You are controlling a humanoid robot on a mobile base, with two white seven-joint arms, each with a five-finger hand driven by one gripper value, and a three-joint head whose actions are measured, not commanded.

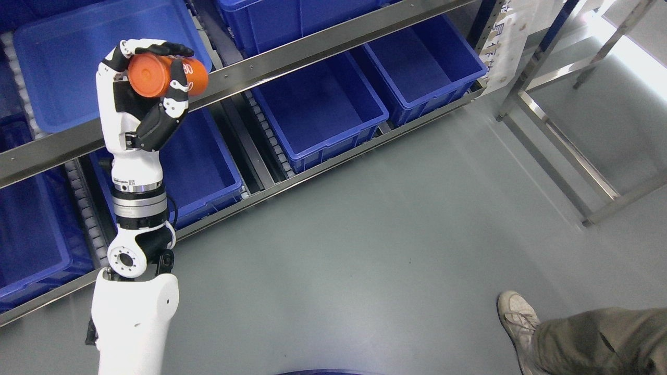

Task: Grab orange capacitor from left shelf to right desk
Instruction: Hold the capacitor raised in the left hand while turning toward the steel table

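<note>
My left hand [156,73] is raised in front of the shelf at the upper left, its fingers curled around an orange capacitor [164,76]. The capacitor is a short orange cylinder lying on its side, its flat end facing me, with white print on its side. It hangs in the air just in front of the shelf's metal rail [292,57], over a blue bin [94,57] on the upper level. The white left arm rises from the bottom left edge. My right arm does not show.
Several blue bins [318,112] fill the two-level shelf across the top. A metal desk frame [563,140] stands at the right on grey floor. A person's leg and shoe [516,317] show at the bottom right.
</note>
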